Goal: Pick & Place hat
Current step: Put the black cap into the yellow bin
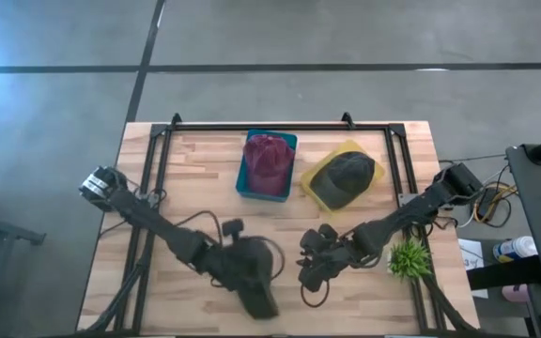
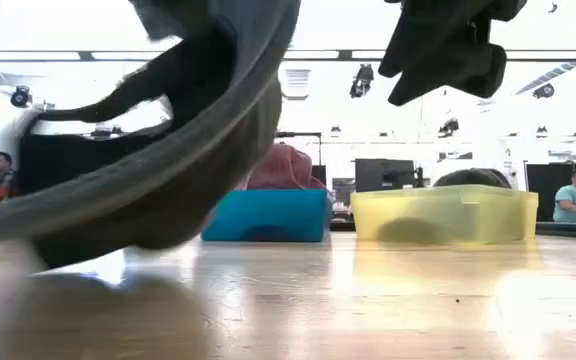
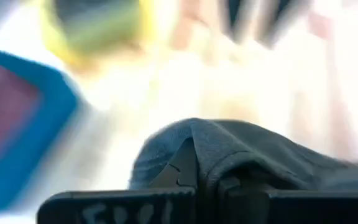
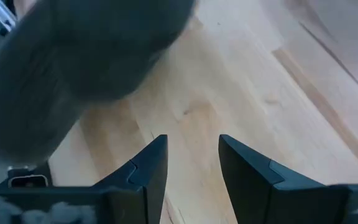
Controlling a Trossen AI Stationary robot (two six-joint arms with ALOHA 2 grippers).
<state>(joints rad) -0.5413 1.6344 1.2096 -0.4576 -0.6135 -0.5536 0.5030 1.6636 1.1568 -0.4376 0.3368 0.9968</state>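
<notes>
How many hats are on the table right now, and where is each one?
3. A maroon hat in the blue bin, an olive hat on the yellow bin, and a dark hat held in the left gripper.

A dark grey hat [image 1: 255, 274] is seen over the pale, striped wood tabletop [image 1: 195, 188]. A maroon hat [image 1: 268, 160] is shown in a blue bin [image 1: 244, 186], an olive-grey cap [image 1: 344, 178] on a yellow bin [image 1: 347, 147]. A green plant [image 1: 409, 259] is visible.
</notes>
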